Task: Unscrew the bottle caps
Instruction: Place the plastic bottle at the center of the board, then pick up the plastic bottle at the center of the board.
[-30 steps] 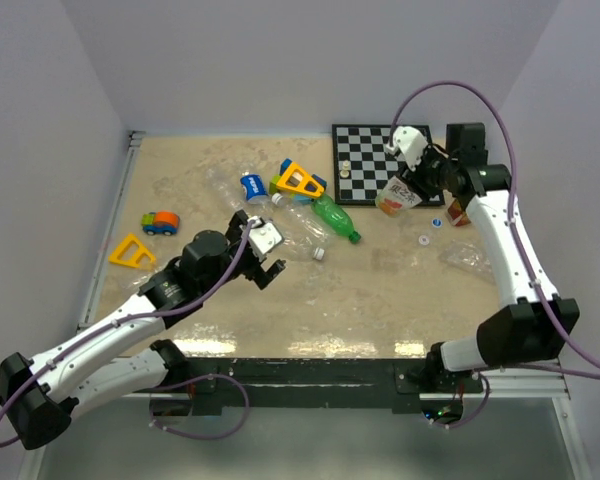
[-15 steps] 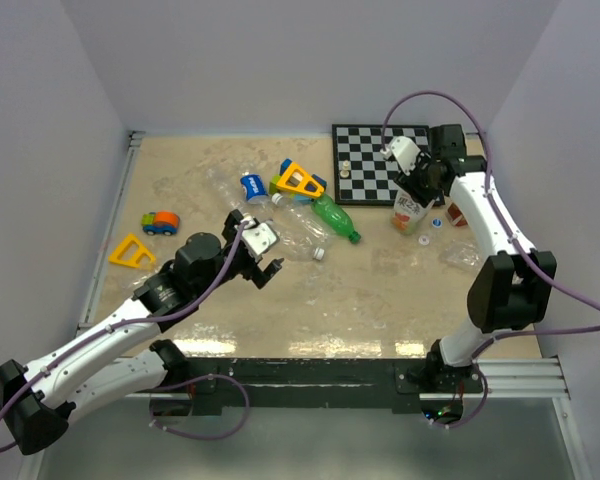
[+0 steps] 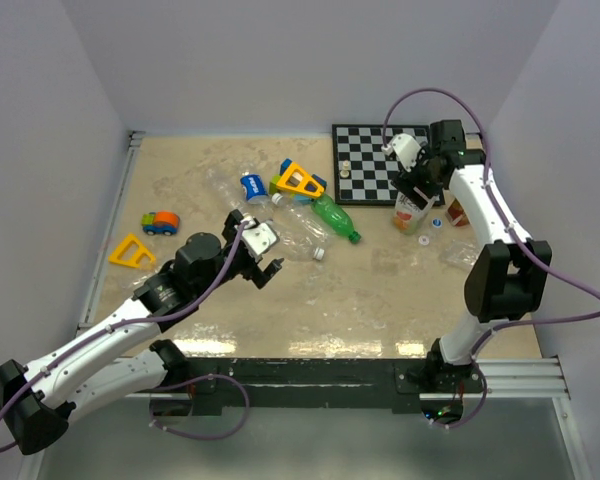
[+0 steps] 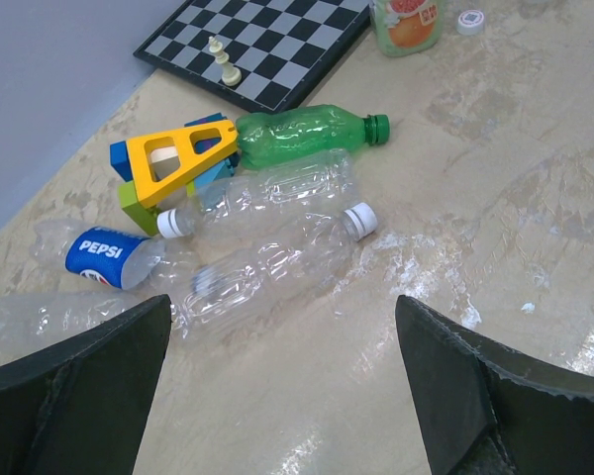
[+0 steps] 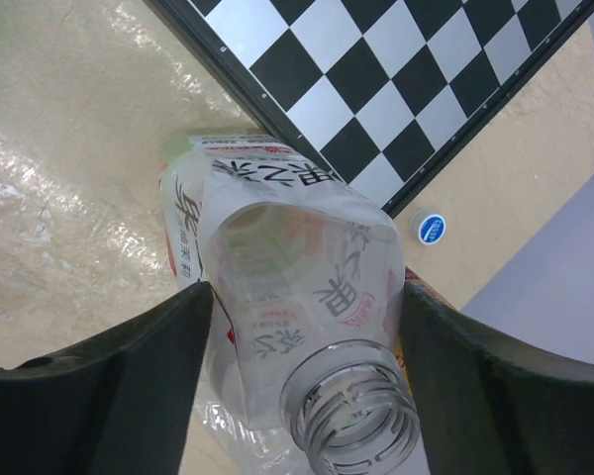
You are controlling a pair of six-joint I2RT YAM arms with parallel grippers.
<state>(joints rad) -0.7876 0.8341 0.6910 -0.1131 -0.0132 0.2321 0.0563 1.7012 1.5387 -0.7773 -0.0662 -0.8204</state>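
A labelled clear bottle (image 3: pixel 411 210) stands upright by the chessboard's near edge, its threaded neck (image 5: pixel 351 411) bare. My right gripper (image 3: pixel 415 195) is above it, open, one finger close along each side of the bottle (image 5: pixel 277 267). A blue-topped cap (image 5: pixel 431 229) and a white cap (image 3: pixel 423 239) lie loose beside it. My left gripper (image 4: pixel 282 307) hangs wide open and empty over bare table. Ahead of it lie a clear bottle with a white cap (image 4: pixel 360 219), another white-capped clear bottle (image 4: pixel 173 223) and a green bottle with a green cap (image 4: pixel 377 127).
A chessboard (image 3: pixel 375 160) with pale chess pieces (image 4: pixel 223 61) sits at the back right. A Pepsi bottle (image 4: pixel 104 257) and a yellow and blue toy (image 3: pixel 298 182) lie mid-table. A toy car (image 3: pixel 161 222) and a yellow triangle (image 3: pixel 131 251) are at the left, crumpled plastic (image 3: pixel 465 257) at the right.
The right arm brought the tilted bottle down, stood it upright on the table, then widened its jaws off it. The left arm stayed still.
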